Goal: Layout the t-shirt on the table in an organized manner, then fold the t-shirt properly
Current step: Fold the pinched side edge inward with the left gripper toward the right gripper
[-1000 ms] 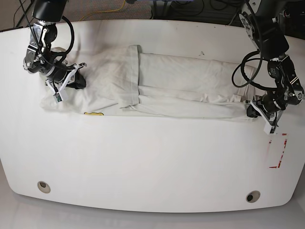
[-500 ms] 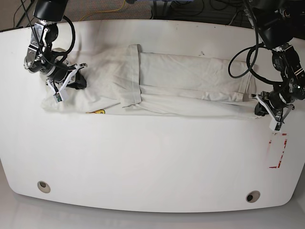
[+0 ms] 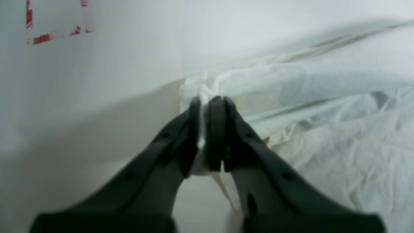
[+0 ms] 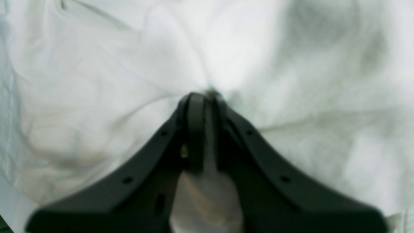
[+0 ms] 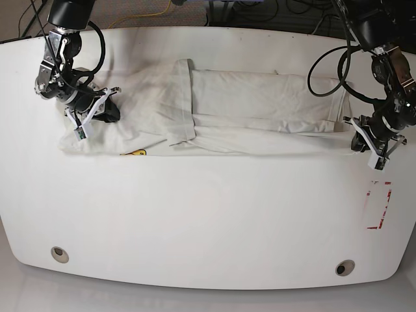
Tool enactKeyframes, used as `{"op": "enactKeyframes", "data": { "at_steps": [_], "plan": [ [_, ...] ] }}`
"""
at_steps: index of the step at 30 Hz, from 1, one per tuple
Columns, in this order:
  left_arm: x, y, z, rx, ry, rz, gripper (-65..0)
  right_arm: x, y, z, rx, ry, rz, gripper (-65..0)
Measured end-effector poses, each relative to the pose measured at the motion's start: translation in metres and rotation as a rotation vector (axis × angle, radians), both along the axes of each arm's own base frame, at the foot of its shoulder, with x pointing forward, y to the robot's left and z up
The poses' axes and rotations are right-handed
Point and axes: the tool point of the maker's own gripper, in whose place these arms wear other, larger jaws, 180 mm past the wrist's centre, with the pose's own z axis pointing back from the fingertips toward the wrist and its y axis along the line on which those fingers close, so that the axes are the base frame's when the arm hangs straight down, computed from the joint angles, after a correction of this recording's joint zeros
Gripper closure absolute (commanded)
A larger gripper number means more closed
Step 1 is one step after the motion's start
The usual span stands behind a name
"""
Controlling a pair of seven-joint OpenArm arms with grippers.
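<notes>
Holding the shirt point(image 5: 253, 110) at both ends, I have it stretched in a long band across the far half of the table point(image 5: 208, 221). My left gripper point(image 3: 208, 100) is closed narrow on a bunched bit of cloth at the end near the red tape point(image 3: 55, 34); the wrist view shows white fabric pinched between the jaws. My right gripper point(image 4: 202, 95) is likewise closed on a fold of cloth at the opposite end, with fabric puckering toward the tips.

As I judge it, the laying-out is done and the folding is partway. The shirt already looks folded lengthwise: the body lies as a narrow strip with layered edges running along it, and a sleeve or flap point(image 5: 182, 101) is turned over the strip nearer my right arm. A sliver of yellow print point(image 5: 133, 153) peeps out at the near edge, so the printed side is mostly tucked under or inside. The cloth is reasonably flat, though wrinkled near my right gripper and slightly ruffled at the left end.

What I reckon is left: bringing one end over toward the other to shorten the band into a compact packet, squaring the edges, then letting go. Neither end is raised far off the table, so that crosswise fold is not yet made.
</notes>
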Motion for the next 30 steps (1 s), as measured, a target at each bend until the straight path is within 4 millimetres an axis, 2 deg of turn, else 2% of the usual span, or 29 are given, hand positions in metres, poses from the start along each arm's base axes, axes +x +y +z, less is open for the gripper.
{"op": "enactKeyframes", "data": {
  "at_steps": [9,23,25,30],
  "plan": [
    [-0.015,-0.004,0.003,0.034,-0.002,-0.022,-2.2,0.000,0.000,0.000,0.000,0.000,0.000,-5.1],
    [-0.054,-0.004,-0.025,0.041,0.101,-0.029,-2.5,0.000,0.001,0.000,0.003,0.000,-0.003,-5.1],
    [-0.059,-0.004,-0.029,0.040,0.115,-0.029,-3.9,0.000,0.001,0.000,0.002,0.000,-0.003,-5.1],
    [-0.068,-0.004,-0.040,0.034,0.153,-0.029,-14.0,0.000,0.001,0.000,0.002,0.000,-0.003,-5.1]
  ]
}}
